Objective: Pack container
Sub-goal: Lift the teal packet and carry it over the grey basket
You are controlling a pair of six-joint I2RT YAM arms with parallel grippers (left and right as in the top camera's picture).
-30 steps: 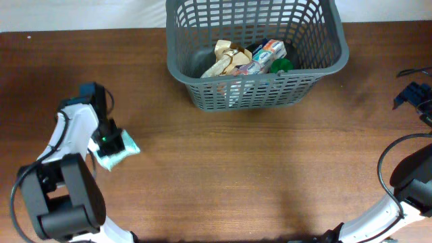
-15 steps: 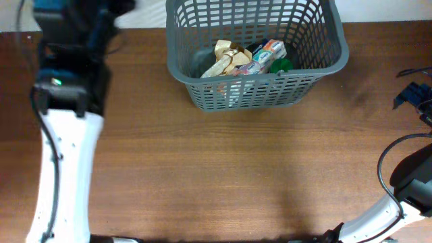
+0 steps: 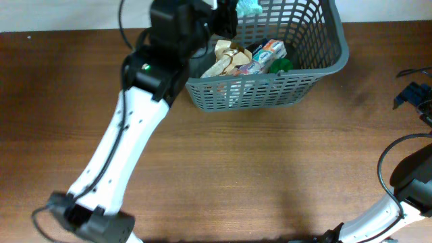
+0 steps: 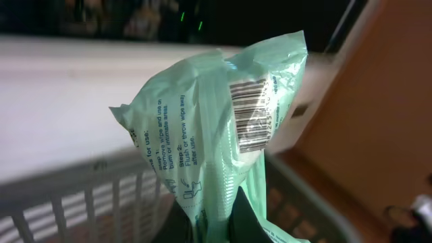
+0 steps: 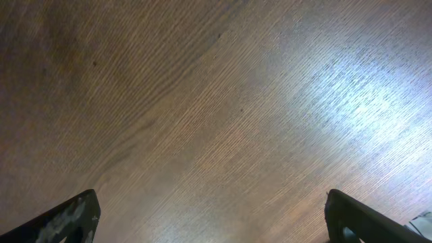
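Left gripper | clamps green wipes packet | above container far side

Container: a large dark grey plastic basket with lattice-slotted walls and a flared rectangular rim. It stands upright at the far edge of the brown wooden worktop, slightly right of centre, with its far side cut off by the frame. Several packaged items lie heaped on its floor.
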